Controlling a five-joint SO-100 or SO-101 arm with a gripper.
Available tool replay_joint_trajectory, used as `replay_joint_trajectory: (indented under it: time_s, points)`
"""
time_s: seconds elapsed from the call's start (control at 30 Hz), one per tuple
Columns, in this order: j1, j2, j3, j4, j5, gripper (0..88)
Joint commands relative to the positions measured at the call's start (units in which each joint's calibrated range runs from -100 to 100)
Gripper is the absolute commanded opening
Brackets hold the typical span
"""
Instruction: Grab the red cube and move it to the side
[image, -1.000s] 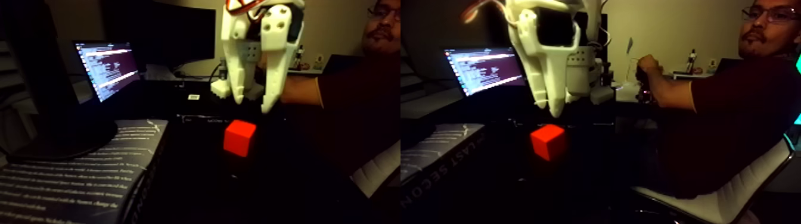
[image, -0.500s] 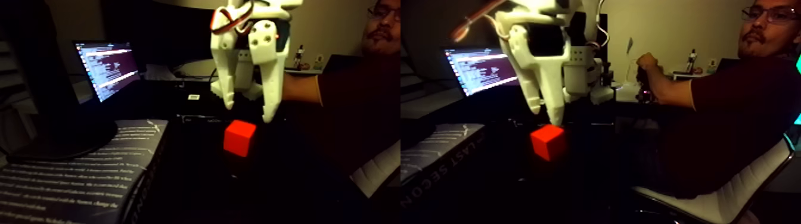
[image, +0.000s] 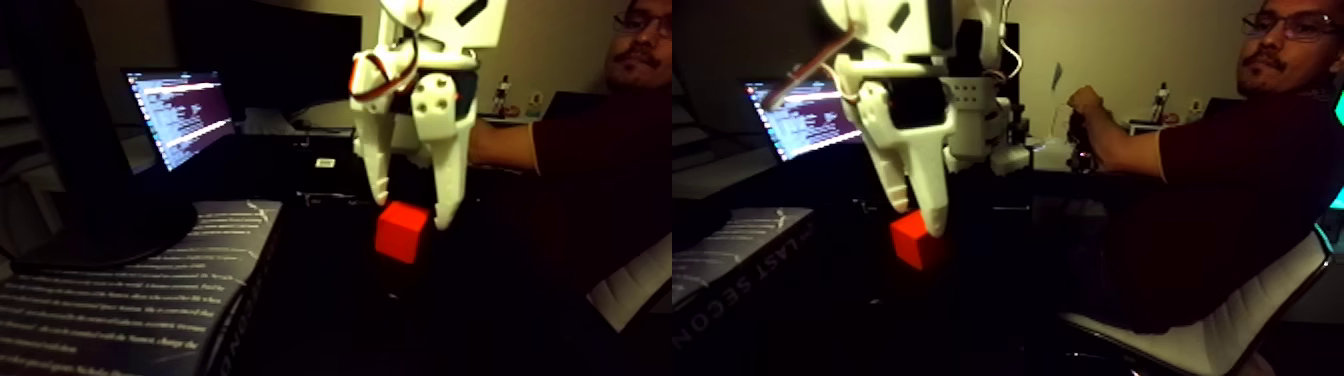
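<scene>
Red cube (image: 402, 232) on dark bench, ungrasped. End effector (image: 412, 210) spread wide, straddling cube top, tips either side, so lined up to clamp.

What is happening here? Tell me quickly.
A white robot gripper hangs over a red cube on a dark table, jaws open, with one fingertip on each side of the cube's top. It has not closed on the cube, which sits on the table. A person is seated at the right, one hand on a control device. A lit laptop and a printed book lie to the left.
</scene>
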Motion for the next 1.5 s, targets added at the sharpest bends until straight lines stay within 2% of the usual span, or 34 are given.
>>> replay_joint_trajectory:
  time_s: [0.0,0.27,0.93,1.0,1.1,1.13,1.27,1.47]
  points:
    - [0.31,0.57,0.11,-1.4,0.21,23.2]
    - [1.06,3.17,3.2,-6.55,0.21,23.2]
    - [0.56,3.84,3.56,-7.23,-0.27,22.9]
    - [0.47,3.84,3.56,-7.23,-0.22,18.1]
    - [0.47,3.84,3.56,-7.23,-0.27,1.9]
    - [0.47,3.84,3.56,-7.23,-0.27,0.0]
    - [0.39,3.76,3.56,-6.72,-0.16,7.2]
    - [0.39,3.68,3.65,-6.55,-0.22,8.3]
